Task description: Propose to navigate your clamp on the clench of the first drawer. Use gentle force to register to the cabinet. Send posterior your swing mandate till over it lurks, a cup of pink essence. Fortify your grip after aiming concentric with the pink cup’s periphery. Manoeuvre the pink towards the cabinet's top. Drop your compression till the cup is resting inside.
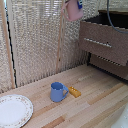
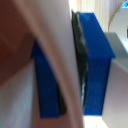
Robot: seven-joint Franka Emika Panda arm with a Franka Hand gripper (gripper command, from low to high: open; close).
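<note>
The pink cup (image 1: 73,11) hangs high in the air at the top of the exterior view, well above the table and just off the cabinet's (image 1: 116,64) near side. My clamp (image 1: 78,4) is shut on its rim, and only the blue fingertips show at the frame's edge. In the wrist view, the two blue fingers (image 2: 96,65) pinch the pink cup's wall (image 2: 52,47) between them. The first drawer (image 1: 106,35) stands pulled out, its dark inside open upward. Its handle (image 1: 97,43) runs across the brown front.
A blue mug (image 1: 57,92) with a handle stands on the wooden table (image 1: 95,102), next to a small orange object (image 1: 74,91). A patterned white plate (image 1: 13,110) lies at the exterior view's lower left. A pale screen (image 1: 37,40) forms the backdrop. A lower drawer front (image 1: 111,65) sits beneath.
</note>
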